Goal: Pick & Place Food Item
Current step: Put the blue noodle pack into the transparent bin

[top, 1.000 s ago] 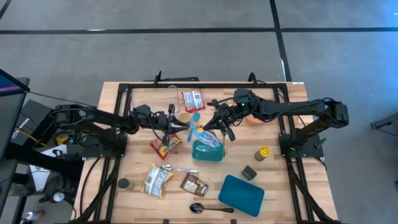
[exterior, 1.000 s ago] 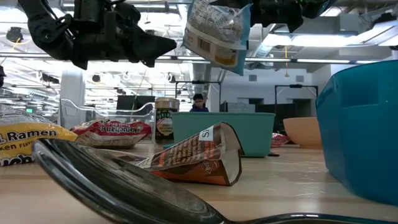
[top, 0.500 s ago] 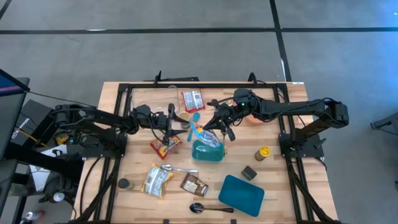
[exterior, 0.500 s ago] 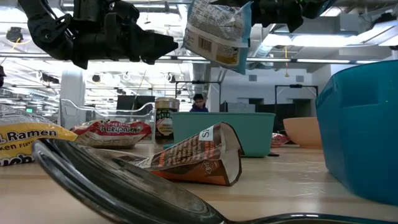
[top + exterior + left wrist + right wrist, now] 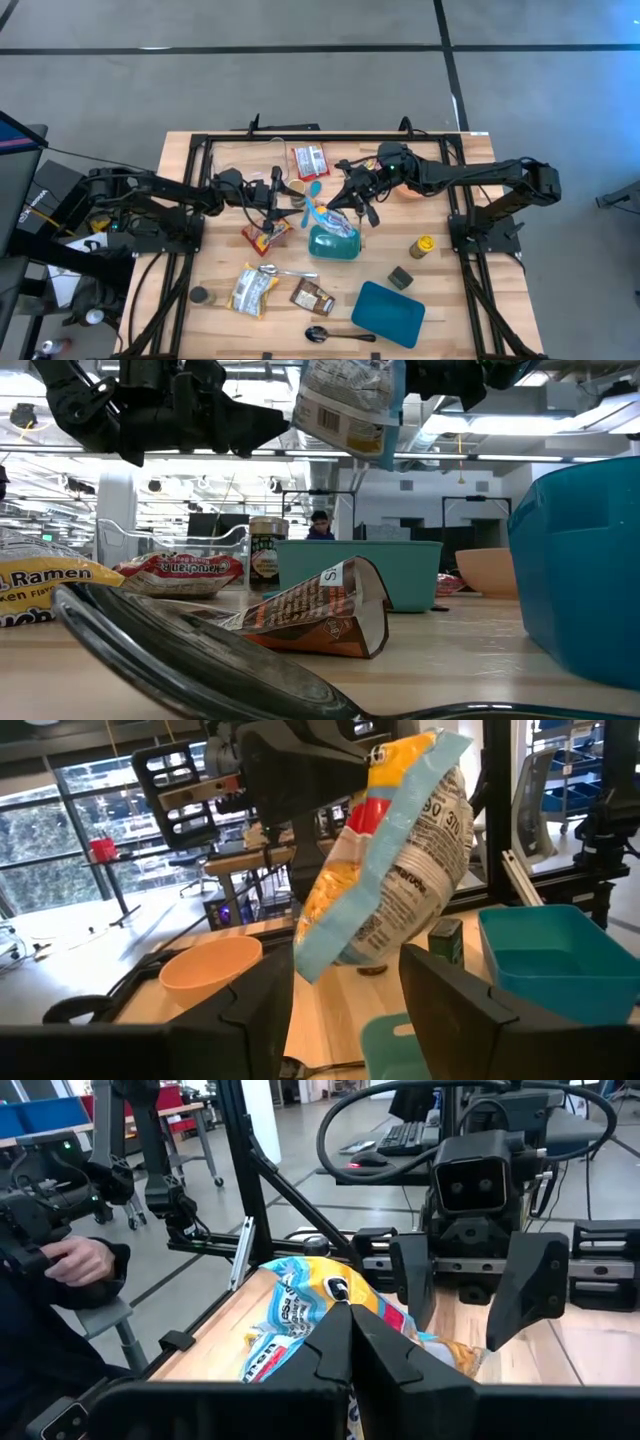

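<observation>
My right gripper point(image 5: 347, 199) is shut on a yellow and white snack bag with a light blue edge point(image 5: 326, 216), held in the air above a teal container point(image 5: 336, 245) at mid-table. The bag also shows in the low view point(image 5: 348, 405) and in the left wrist view point(image 5: 390, 860). My left gripper point(image 5: 290, 197) is open and empty. It is level with the bag on its left side and points at it, its fingers point(image 5: 455, 1005) short of it. My right gripper pinches the bag's upper end point(image 5: 392, 758) between its two shut fingers point(image 5: 335, 1342), coming slanting down from the table's right. The bag hangs tilted below the fingers, lifted clear of the teal container and the table.
On the table lie a red packet point(image 5: 266, 236), a ramen packet point(image 5: 252, 290), a brown packet point(image 5: 312, 297), a teal tray point(image 5: 388, 310), a spoon point(image 5: 335, 336), a yellow bottle point(image 5: 423, 246) and an orange bowl point(image 5: 408, 188). A person's hand point(image 5: 85, 1260) shows beyond the table.
My right gripper has raised the bag a little, and the bag now hangs slightly more tilted. My left gripper has moved a little toward the bag and opened wider.
</observation>
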Robot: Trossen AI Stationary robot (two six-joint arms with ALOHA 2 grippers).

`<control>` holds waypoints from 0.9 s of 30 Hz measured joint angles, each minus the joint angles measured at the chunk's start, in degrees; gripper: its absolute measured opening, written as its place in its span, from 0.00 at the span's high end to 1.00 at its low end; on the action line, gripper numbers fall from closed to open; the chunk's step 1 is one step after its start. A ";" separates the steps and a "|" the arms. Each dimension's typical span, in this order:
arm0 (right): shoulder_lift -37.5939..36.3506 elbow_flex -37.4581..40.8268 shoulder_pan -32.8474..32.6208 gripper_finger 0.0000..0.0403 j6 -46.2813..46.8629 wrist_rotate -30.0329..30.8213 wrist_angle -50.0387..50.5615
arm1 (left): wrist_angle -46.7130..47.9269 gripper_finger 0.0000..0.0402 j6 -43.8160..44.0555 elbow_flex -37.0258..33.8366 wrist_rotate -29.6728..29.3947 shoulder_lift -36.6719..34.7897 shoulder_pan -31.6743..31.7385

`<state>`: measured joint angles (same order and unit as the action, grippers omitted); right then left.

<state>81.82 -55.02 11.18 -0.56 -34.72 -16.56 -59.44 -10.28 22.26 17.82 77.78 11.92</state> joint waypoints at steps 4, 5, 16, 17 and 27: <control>0.00 0.00 0.00 1.00 0.13 0.00 -0.20 | 0.40 0.56 0.00 0.49 -0.02 0.00 0.00; 0.00 0.00 0.00 1.00 0.13 0.00 -0.44 | 0.71 0.56 -0.01 0.78 -0.21 0.00 0.00; 0.00 0.00 -0.28 1.00 1.12 -1.21 -0.42 | 2.85 0.54 -0.90 1.60 -3.80 0.00 0.00; 0.00 0.00 -0.28 1.00 1.39 -1.48 -0.37 | 3.09 0.54 -1.30 1.60 -3.90 0.00 0.00; 0.00 0.00 -0.28 1.00 1.62 -1.49 -0.71 | 3.10 0.54 -1.49 1.60 -3.88 0.00 -0.02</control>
<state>81.82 -55.02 10.90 1.06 -36.21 -17.27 -56.34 -11.77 23.86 13.95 77.78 11.90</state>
